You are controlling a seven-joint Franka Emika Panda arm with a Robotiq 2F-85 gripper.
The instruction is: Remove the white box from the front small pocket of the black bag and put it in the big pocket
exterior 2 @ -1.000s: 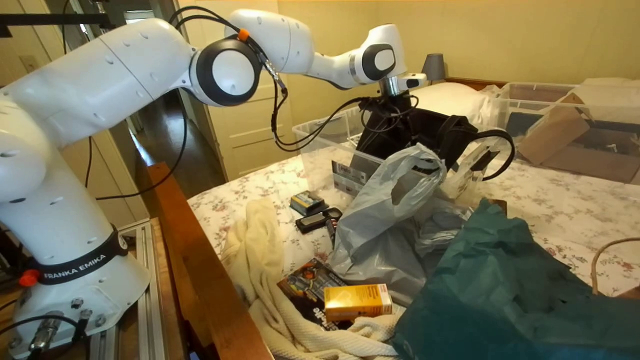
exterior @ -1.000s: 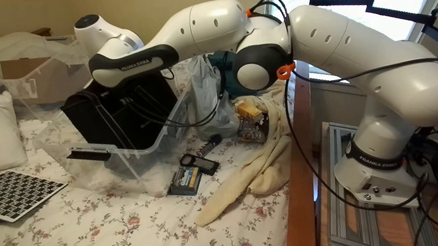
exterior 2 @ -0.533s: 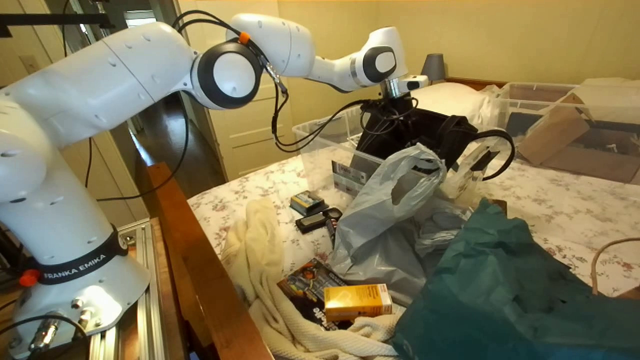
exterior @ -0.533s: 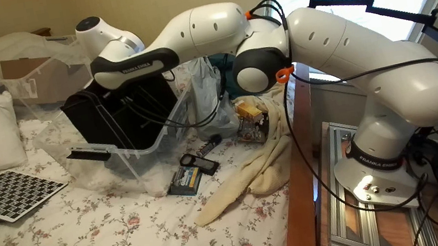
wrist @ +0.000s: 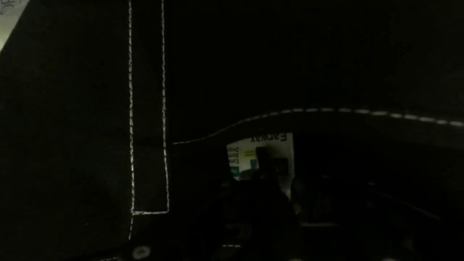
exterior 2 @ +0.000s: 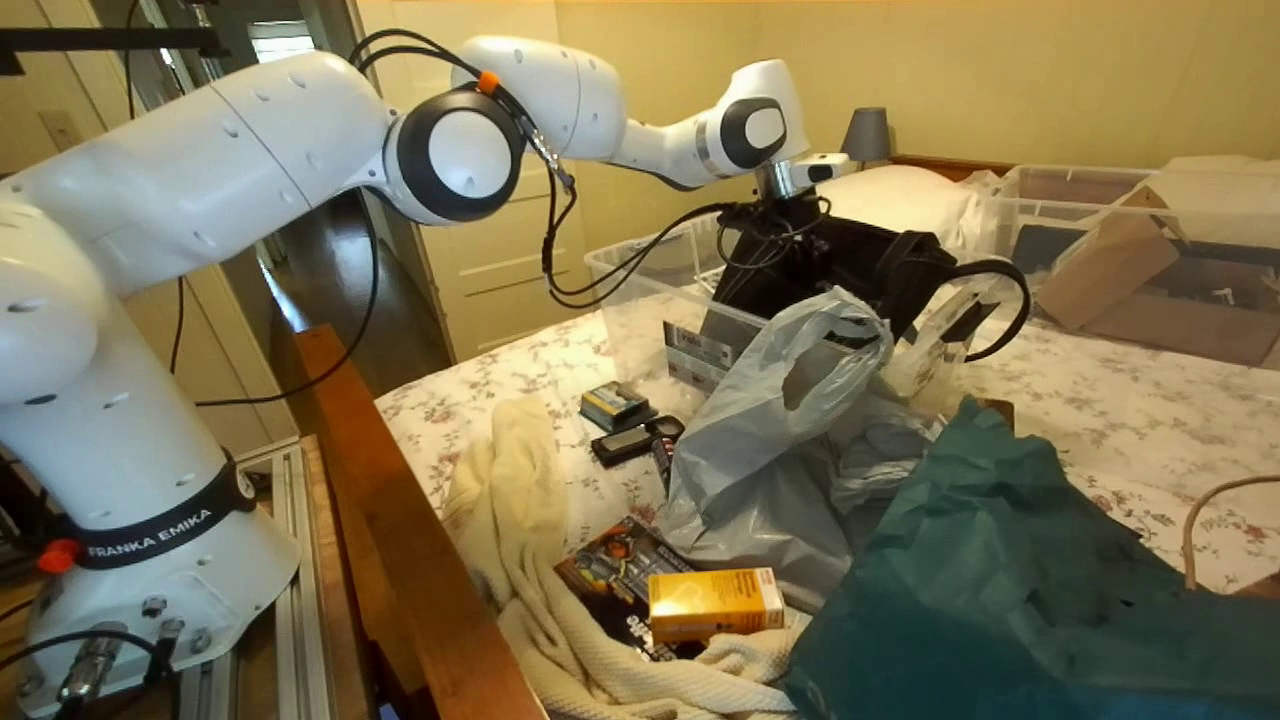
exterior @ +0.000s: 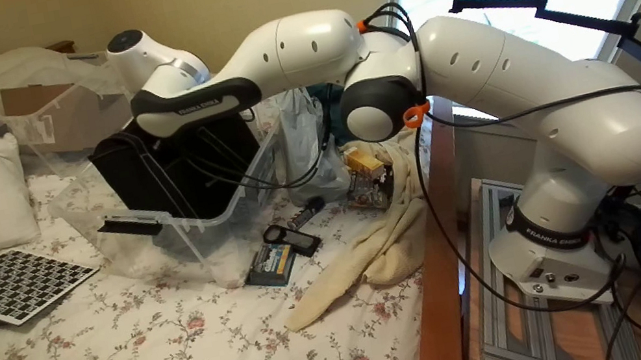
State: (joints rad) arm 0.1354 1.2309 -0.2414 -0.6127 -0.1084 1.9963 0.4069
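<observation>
Teal bundle (exterior 2: 1010, 600) is nearest, at right in an exterior view. Left of it, yellow box (exterior 2: 715, 600) lies on a dark package (exterior 2: 630, 560), cream blanket (exterior 2: 520, 470) alongside, all on the bed (exterior 2: 430, 410). Grey plastic sack (exterior 2: 760, 450) stands just beyond; to its left, a small box (exterior 2: 612, 405) next to a black gadget (exterior 2: 625, 444). White arm (exterior 2: 290, 130) comes across from the left, its wrist above the black bag (exterior: 191, 193), which sits tilted in the clear bin (exterior: 196, 220).

Wrist view is very dark. White box (wrist: 250, 156) is in the front pocket (wrist: 315, 114), just under the curved stitched edge, partly visible, print upside down, reads "Earwax". Gripper (wrist: 268, 177) is at the pocket, overlapping the box in that view. Jaws are nearly together and still closing; can't tell if they're clamped on the box: too dark.

Far side: white pillow (exterior 2: 890, 190) behind the black bag, grey lamp (exterior 2: 866, 135) past it, another bin (exterior 2: 1010, 180) at far right with cardboard (exterior 2: 1110, 260) in it.
</observation>
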